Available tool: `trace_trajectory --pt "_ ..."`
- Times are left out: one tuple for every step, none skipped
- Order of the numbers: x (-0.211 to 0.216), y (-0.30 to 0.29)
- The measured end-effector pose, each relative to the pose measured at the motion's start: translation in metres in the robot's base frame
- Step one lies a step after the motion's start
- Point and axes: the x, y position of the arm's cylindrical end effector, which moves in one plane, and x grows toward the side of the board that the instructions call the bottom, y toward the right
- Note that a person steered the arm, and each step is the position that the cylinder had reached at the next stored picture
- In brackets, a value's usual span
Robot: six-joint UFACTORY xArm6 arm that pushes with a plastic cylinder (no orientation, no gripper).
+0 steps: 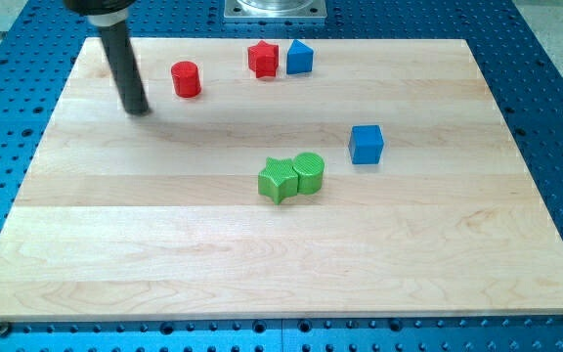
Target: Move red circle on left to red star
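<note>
The red circle block (186, 79) stands on the wooden board near the view's top left. The red star block (262, 59) lies to its right, near the view's top edge, with a gap between them. My tip (138, 109) rests on the board left of and slightly below the red circle, apart from it by about one block's width. The dark rod rises from the tip toward the view's top left.
A blue block (300, 58) sits just right of the red star. A blue cube (366, 144) sits right of centre. A green star (278, 180) and green circle (309, 171) sit together at mid-board. The wooden board (457, 254) lies on a blue perforated table.
</note>
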Motion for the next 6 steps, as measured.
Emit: trace_trajectory --pt "-0.008 0.025" --pt "-0.039 0.067" --pt "-0.069 0.1" --pt "-0.074 0.107" --pt "-0.076 0.107" --pt "-0.039 0.111"
